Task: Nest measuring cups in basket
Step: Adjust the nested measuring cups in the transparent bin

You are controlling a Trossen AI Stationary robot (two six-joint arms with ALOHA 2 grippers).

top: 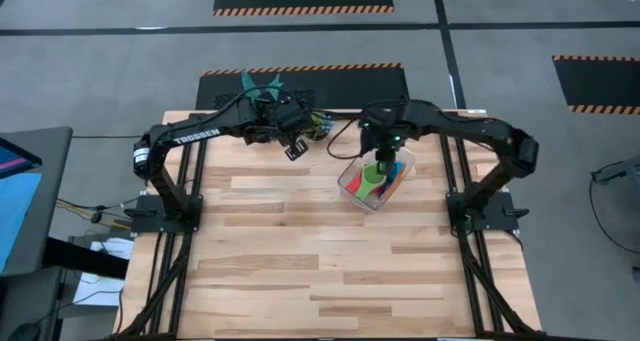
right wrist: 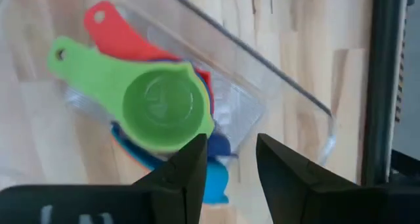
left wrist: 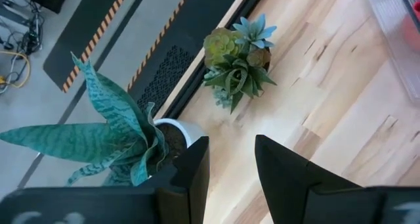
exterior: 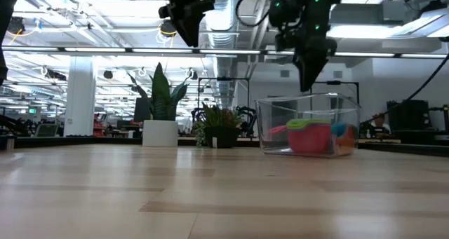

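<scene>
I have the right claw [right wrist: 228,159] hanging just above the basket [top: 352,190], its fingers spread with nothing between them, so the green cup [right wrist: 161,109] below it sits free on top of the stack. It rests bowl-up over the red cup [right wrist: 111,28] and the blue ones, handles fanned toward one end (that is what nesting should look like, I judge). The basket stands on the desk [top: 300,261] toward the far right side, under the right arm. In the low view the stack shows through its clear wall. My left claw [left wrist: 231,165] waits raised near the far edge, over the potted plants [left wrist: 237,56], also parted and empty. I'd keep it there, out of the working arm's way.
</scene>
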